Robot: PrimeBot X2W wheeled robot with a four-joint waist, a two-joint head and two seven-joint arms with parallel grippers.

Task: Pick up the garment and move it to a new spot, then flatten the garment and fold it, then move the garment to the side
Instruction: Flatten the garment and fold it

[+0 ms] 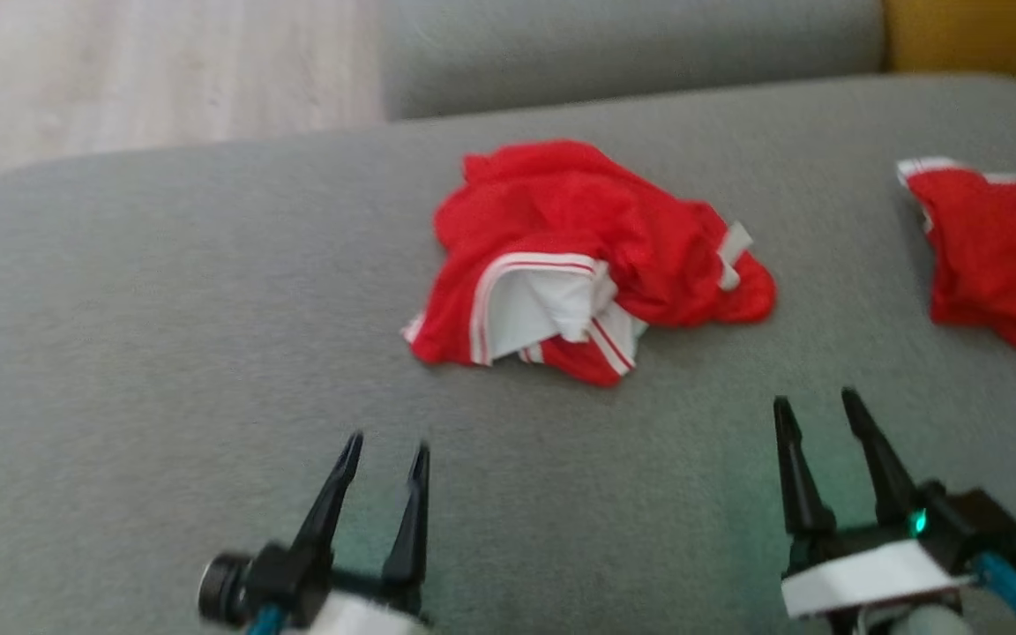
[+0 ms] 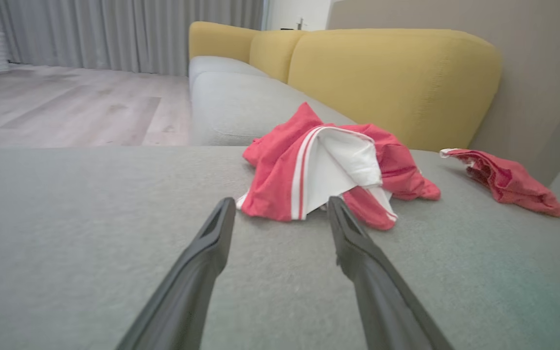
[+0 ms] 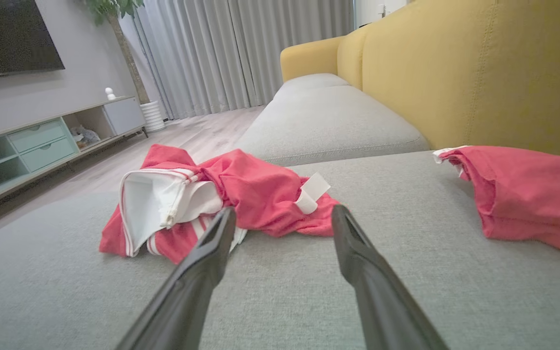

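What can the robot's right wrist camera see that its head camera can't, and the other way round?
Right wrist view's extras: a dark TV, a long cabinet with drawers, grey curtains and a leafy plant across the room.
Head view's extras: a look from above, with the left fingers and right fingers side by side, both open and empty.
Both: the crumpled red garment, a second red garment beside it, the grey sofa seat and the wooden floor.
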